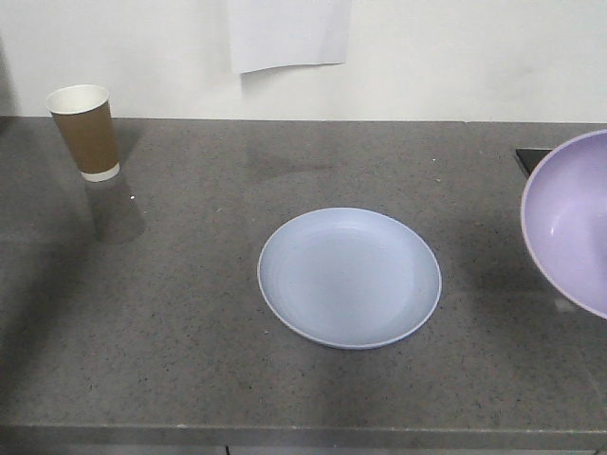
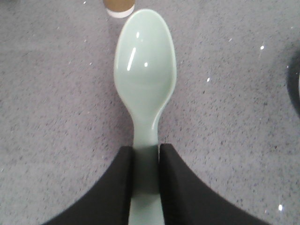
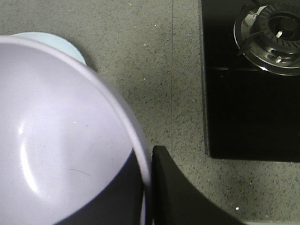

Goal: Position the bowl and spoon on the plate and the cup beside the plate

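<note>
Spoon (image 2: 145,79) in left pincer (image 2: 146,153), bowl (image 3: 61,140) rim in right pincer (image 3: 146,153)

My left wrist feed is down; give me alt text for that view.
The left hand grips the mint-green spoon by its handle between two black fingers, scoop facing up and pointing away, with grey speckled countertop behind. The white base of the brown cup shows at the top edge beyond the scoop.

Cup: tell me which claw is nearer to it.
Left. The left claw holds the spoon with its tip well short of the cup; the right claw grips the bowl across the plate from it.
</note>
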Motion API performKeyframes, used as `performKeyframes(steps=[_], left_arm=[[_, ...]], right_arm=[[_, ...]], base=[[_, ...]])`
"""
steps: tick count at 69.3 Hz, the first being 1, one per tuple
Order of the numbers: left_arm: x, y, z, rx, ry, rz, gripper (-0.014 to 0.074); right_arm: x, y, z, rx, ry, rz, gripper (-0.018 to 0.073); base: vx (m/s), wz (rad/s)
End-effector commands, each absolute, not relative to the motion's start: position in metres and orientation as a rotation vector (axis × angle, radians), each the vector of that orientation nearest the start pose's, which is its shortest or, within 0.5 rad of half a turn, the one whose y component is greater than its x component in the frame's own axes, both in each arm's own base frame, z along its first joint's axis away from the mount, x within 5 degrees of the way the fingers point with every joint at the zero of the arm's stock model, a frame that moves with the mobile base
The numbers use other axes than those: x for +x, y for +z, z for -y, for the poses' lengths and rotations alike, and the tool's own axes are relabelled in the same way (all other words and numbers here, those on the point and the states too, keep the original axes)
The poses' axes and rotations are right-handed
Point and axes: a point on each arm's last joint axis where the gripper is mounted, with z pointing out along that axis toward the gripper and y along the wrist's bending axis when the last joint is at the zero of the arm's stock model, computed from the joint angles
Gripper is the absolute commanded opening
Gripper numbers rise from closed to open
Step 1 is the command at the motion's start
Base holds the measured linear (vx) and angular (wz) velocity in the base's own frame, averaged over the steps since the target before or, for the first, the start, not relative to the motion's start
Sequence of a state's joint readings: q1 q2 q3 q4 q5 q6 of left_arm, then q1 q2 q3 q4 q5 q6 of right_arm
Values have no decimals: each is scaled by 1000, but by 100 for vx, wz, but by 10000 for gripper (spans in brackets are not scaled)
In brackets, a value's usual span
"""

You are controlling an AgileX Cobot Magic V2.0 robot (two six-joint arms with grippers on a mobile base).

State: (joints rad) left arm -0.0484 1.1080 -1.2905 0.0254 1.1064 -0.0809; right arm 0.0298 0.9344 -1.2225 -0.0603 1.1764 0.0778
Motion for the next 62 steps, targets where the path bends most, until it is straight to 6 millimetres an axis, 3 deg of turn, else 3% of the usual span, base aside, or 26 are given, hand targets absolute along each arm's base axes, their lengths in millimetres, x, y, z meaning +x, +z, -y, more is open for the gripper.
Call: performKeyframes(steps=[1,62], left_arm=[[203,428,8,-37,-38,-2309,-7],[203,428,8,-37,-38,-2309,-7]], right_arm=[[150,433,1,52,-30,-2278,-6],[150,433,1,52,-30,-2278,-6]], base=[[14,-12],[10,-3]])
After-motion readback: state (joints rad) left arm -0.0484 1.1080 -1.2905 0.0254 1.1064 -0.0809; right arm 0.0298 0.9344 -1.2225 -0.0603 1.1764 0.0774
